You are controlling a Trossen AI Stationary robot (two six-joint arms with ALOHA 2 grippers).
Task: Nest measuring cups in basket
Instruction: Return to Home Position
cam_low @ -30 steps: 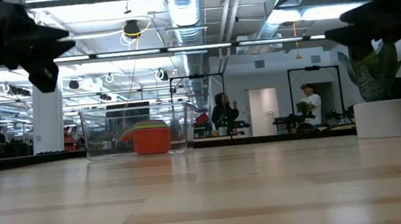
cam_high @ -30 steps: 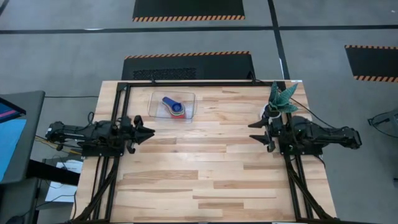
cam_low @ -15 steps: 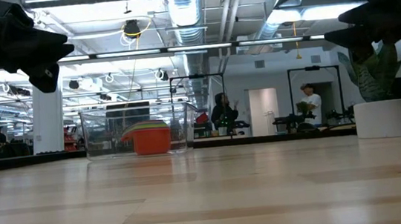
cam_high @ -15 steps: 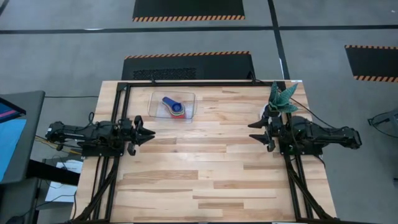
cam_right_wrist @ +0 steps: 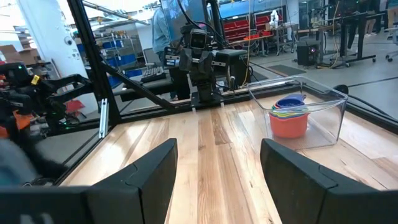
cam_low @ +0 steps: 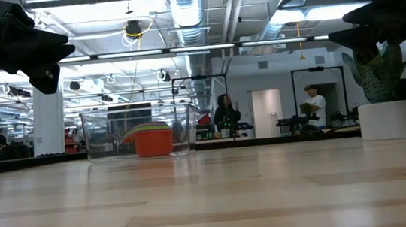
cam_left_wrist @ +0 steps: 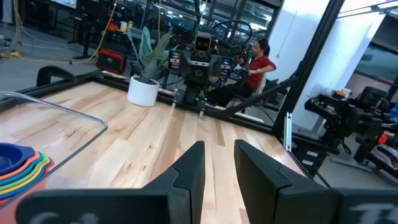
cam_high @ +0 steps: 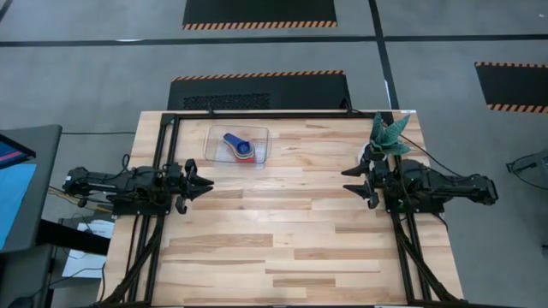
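Reckoning measuring cups [cam_high: 242, 149] nested in basket [cam_high: 214, 147]; left gripper [cam_high: 207, 182] slightly parted, right gripper [cam_high: 346, 181] spread, both empty; I home next.

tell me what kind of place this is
Probably a robotics lab in an industrial hall: exposed ceiling ducts, hazard-striped floor mats, people among equipment behind, and the left gripper and right gripper idle over a wooden table.

A leafy plant [cam_high: 387, 135] in a white pot [cam_low: 385, 120] stands at one corner of the wooden table [cam_high: 282, 231].
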